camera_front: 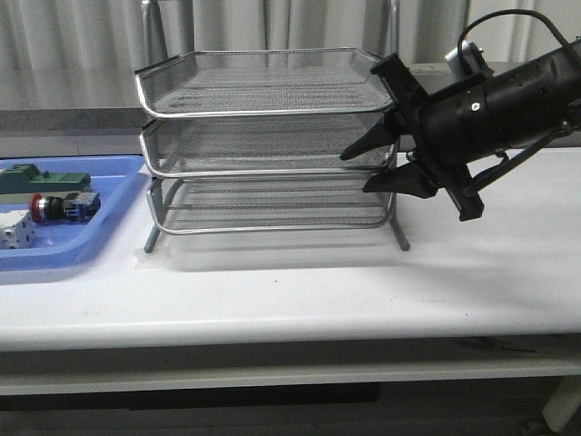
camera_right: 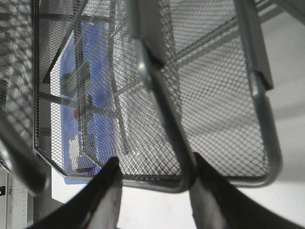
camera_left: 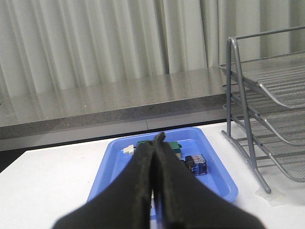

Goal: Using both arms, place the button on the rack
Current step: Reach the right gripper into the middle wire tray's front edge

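**Right gripper spread at the rack; button in the tray**

Right gripper [camera_front: 369,169] is held with its fingers parted at the right end of the wire-mesh rack [camera_front: 263,95], level with the middle tier; nothing is gripped. Left gripper [camera_left: 155,157] is seen clenched, fingers pressed together, empty. The button [camera_front: 56,207] is located in the blue tray [camera_front: 113,222], left of the rack, beside a green block [camera_front: 41,180] and a white block [camera_front: 16,231].

Backdrop: we see pale pleated curtains [camera_front: 82,50].
Ledge: we note a grey stone sill [camera_left: 109,102].
Table: we see a white top [camera_front: 300,291].
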Robot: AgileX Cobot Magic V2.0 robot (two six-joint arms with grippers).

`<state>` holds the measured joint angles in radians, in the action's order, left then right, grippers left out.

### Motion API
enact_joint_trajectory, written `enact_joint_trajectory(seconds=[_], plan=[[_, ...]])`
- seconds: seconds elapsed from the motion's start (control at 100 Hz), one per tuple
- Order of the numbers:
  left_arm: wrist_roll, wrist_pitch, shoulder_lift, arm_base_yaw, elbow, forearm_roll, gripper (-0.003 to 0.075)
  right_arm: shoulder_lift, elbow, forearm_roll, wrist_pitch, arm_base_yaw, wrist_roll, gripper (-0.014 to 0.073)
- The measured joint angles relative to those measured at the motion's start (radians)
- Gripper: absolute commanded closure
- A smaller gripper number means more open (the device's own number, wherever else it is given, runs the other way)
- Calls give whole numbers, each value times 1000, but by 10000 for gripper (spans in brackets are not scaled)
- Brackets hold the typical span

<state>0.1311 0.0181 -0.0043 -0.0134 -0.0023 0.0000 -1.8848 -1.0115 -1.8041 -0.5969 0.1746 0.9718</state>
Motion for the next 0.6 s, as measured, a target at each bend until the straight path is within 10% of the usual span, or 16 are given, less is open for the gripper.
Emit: enact_joint_trajectory(seconds=[0.6], plan=[[0, 0, 0, 0, 0, 0, 741, -54, -51, -16, -18, 0, -14, 519]])
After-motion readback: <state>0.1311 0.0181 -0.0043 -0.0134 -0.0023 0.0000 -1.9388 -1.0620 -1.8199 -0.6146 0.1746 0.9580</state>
